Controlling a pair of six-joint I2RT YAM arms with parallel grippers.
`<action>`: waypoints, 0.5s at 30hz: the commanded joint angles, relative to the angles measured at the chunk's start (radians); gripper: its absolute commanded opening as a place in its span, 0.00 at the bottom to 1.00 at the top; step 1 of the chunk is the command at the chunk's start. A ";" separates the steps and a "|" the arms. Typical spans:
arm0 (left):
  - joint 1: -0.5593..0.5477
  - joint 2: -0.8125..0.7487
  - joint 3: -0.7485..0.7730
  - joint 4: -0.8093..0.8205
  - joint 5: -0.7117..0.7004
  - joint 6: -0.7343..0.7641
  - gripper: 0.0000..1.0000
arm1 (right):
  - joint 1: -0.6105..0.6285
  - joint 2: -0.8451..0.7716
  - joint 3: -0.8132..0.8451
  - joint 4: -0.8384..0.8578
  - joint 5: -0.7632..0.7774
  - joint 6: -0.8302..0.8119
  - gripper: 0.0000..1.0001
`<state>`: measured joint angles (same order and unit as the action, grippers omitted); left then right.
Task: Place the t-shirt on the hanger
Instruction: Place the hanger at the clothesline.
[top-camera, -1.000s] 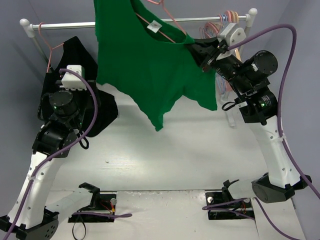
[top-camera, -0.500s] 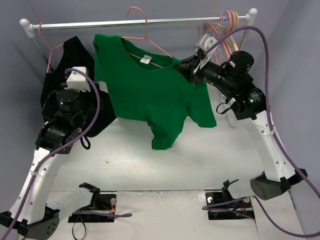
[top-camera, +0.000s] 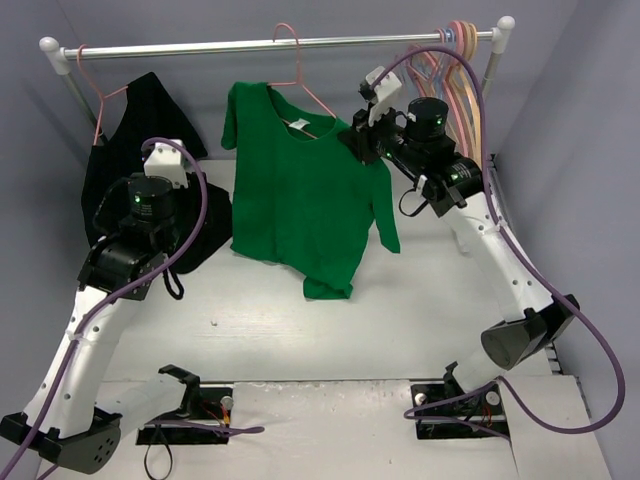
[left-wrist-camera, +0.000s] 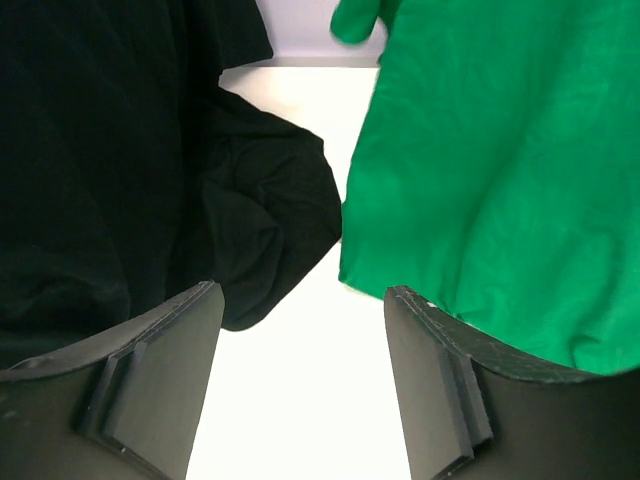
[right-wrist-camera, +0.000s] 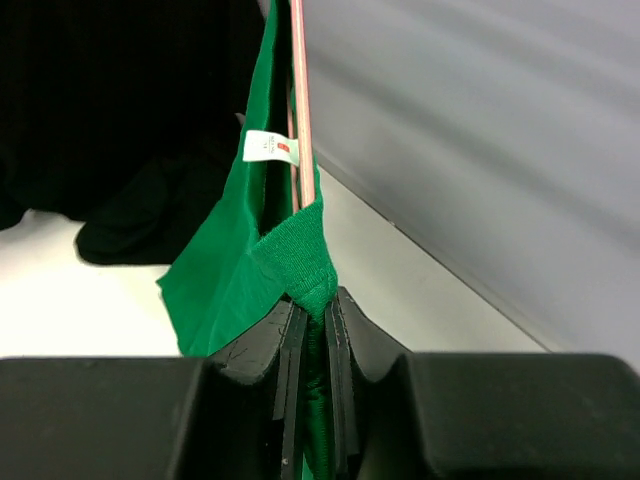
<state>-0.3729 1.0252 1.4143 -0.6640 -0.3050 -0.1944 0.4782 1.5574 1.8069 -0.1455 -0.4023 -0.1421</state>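
Fingers of the right gripper pinch the bright green cloth t-shirt on the thin salmon-pink triangular hanger, while the left gripper keeps its own wide apart, empty.

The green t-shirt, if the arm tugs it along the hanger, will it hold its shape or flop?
Probably floppy: the t-shirt drapes in folds, hem uneven. Likely light: the thin hanger carries it. It bunches where the jaws of the right gripper pinch it, so a tug may stretch it rather than shift it whole.
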 joint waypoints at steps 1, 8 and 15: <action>0.005 -0.020 0.018 0.010 -0.010 -0.020 0.65 | -0.001 -0.007 0.031 0.225 0.134 0.111 0.00; 0.005 -0.013 -0.014 -0.006 -0.017 -0.017 0.66 | 0.062 0.038 0.066 0.327 0.290 0.202 0.00; 0.005 -0.025 -0.078 0.012 -0.028 -0.011 0.66 | 0.137 0.104 0.085 0.356 0.373 0.239 0.00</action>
<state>-0.3729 1.0164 1.3361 -0.6922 -0.3126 -0.1978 0.5842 1.6669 1.8404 0.0227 -0.1074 0.0570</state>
